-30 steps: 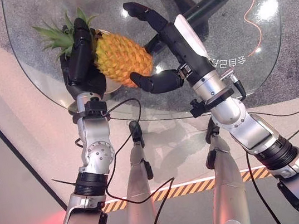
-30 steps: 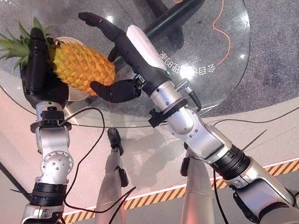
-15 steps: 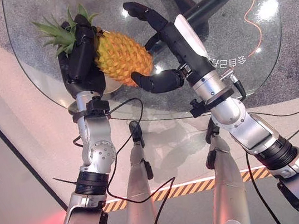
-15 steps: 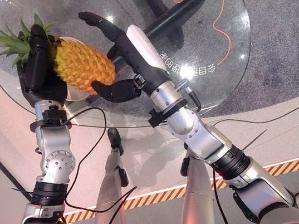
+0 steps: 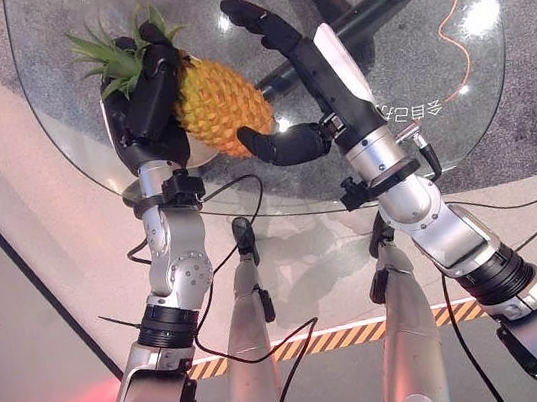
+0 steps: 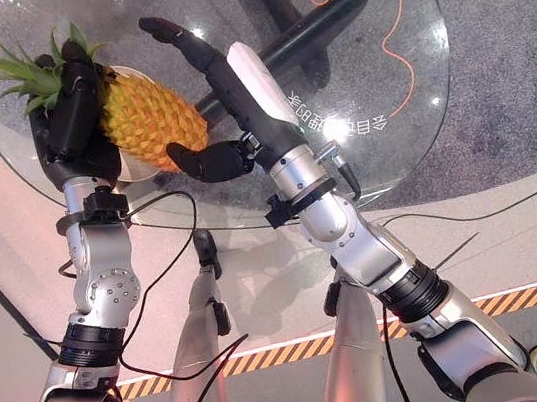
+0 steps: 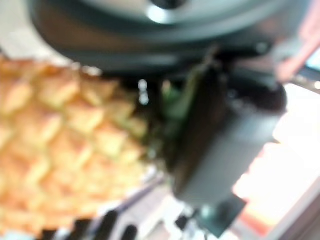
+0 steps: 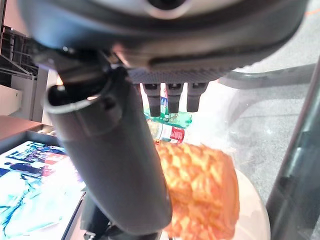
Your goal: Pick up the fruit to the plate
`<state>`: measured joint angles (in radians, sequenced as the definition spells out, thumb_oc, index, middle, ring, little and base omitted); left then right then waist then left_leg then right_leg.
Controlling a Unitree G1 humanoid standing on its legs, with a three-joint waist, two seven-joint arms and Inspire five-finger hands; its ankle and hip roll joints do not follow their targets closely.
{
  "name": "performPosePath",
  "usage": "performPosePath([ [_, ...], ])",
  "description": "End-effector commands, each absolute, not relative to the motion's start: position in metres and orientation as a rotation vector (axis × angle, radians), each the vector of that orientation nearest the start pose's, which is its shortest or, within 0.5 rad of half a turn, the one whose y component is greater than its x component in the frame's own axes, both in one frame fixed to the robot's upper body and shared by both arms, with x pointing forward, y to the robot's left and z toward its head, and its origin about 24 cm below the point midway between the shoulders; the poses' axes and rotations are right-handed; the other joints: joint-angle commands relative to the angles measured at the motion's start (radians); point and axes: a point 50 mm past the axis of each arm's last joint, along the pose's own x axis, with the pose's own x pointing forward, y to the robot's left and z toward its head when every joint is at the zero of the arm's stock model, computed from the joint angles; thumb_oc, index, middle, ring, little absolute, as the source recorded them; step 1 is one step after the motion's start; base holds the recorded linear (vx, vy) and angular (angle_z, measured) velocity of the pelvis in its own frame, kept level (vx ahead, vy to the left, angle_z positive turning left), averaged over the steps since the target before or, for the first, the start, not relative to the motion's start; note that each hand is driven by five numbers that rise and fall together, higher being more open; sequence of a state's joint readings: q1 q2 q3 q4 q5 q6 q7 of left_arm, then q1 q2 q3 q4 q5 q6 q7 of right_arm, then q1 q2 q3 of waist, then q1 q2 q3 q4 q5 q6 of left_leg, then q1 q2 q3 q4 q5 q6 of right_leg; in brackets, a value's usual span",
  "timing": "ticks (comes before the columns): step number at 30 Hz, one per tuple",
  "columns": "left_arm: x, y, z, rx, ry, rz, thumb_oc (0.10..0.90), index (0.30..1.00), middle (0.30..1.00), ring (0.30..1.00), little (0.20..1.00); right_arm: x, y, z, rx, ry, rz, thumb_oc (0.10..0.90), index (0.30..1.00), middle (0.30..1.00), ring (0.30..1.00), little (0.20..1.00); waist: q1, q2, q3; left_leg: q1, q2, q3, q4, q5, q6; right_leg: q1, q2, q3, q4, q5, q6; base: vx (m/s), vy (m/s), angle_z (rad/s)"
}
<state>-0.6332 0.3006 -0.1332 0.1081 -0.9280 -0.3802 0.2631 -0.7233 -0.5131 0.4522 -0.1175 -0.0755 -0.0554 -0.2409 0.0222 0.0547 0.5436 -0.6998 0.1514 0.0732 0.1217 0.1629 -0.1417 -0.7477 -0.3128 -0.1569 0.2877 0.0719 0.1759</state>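
Observation:
A yellow pineapple (image 5: 218, 102) with a green crown lies tilted over a white plate (image 5: 198, 151) at the near left of the round glass table (image 5: 458, 112). My left hand (image 5: 145, 103) clasps it at the crown end, fingers curled along its side. My right hand (image 5: 299, 55) is open beside the fruit's butt end, its fingers straight and pointing away, its thumb (image 5: 281, 146) touching the lower end of the pineapple. In the right wrist view the pineapple (image 8: 200, 185) rests over the plate (image 8: 252, 215).
The table's dark base (image 5: 375, 3) shows through the glass, with an orange cable (image 5: 450, 27) on the grey floor beyond. Bottles (image 8: 170, 127) stand past the fruit in the right wrist view. Striped tape (image 5: 349, 335) marks the floor below the table's near edge.
My left hand has turned slightly but stayed in about the same place, and the pineapple lies about as before. The right hand has hardly moved.

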Motion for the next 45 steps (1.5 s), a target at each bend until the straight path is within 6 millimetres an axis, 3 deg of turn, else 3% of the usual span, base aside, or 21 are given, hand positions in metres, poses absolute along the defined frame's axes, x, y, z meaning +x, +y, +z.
performPosePath([
  [1, 0.3, 0.163, 0.29, -0.688, -1.033, -0.144, 0.1, 0.3, 0.3, 0.3, 0.2, 0.259, -0.078, 0.312, -0.421, -1.276, 0.239, 0.8, 0.9, 0.9, 0.9, 0.9, 0.007, -0.007, -0.024, 0.041, -0.005, -0.023, -0.019, -0.006, 0.021, 0.06, -0.005, -0.035, -0.093, 0.07, 0.031, 0.0, 0.0, 0.0],
  [15, 0.297, 0.172, 0.296, -0.627, -1.113, 0.03, 0.1, 0.3, 0.3, 0.3, 0.2, 0.26, -0.081, 0.314, -0.398, -1.286, 0.217, 0.8, 0.9, 0.9, 0.9, 0.9, 0.002, -0.011, -0.024, 0.044, -0.004, -0.025, -0.02, -0.008, 0.019, 0.062, 0.001, -0.028, -0.091, 0.067, 0.028, 0.0, 0.0, 0.0],
  [21, 0.293, 0.178, 0.299, -0.578, -1.183, 0.134, 0.1, 0.3, 0.3, 0.3, 0.2, 0.267, -0.089, 0.312, -0.386, -1.259, 0.127, 0.8, 0.9, 0.9, 0.9, 0.9, -0.001, -0.012, -0.024, 0.052, -0.001, -0.024, -0.02, -0.016, 0.017, 0.065, 0.003, -0.024, -0.088, 0.058, 0.028, 0.0, 0.0, 0.0],
  [34, 0.285, 0.193, 0.308, -0.411, -1.365, 0.363, 0.1, 0.3, 0.3, 0.3, 0.2, 0.298, -0.152, 0.286, -0.326, -1.083, -0.302, 0.8, 0.9, 0.9, 0.9, 0.9, -0.032, -0.023, -0.024, 0.048, 0.006, -0.013, -0.014, -0.017, 0.015, 0.053, 0.012, -0.006, -0.085, 0.063, 0.025, 0.0, 0.005, 0.0],
  [42, 0.29, 0.21, 0.305, -0.336, -1.405, 0.485, 0.1, 0.3, 0.3, 0.3, 0.2, 0.317, -0.211, 0.251, -0.101, -0.857, -0.546, 0.8, 0.9, 0.9, 0.9, 0.9, -0.054, -0.033, -0.024, 0.055, 0.017, -0.004, -0.011, -0.028, 0.01, 0.048, 0.019, 0.003, -0.079, 0.056, 0.027, 0.0, 0.009, 0.0],
  [45, 0.292, 0.212, 0.307, -0.319, -1.414, 0.499, 0.1, 0.3, 0.3, 0.3, 0.2, 0.321, -0.224, 0.243, -0.022, -0.797, -0.597, 0.8, 0.9, 0.9, 0.9, 0.9, -0.057, -0.036, -0.024, 0.053, 0.02, -0.001, -0.01, -0.029, 0.009, 0.044, 0.023, 0.005, -0.078, 0.055, 0.025, -0.01, 0.025, -0.03],
])
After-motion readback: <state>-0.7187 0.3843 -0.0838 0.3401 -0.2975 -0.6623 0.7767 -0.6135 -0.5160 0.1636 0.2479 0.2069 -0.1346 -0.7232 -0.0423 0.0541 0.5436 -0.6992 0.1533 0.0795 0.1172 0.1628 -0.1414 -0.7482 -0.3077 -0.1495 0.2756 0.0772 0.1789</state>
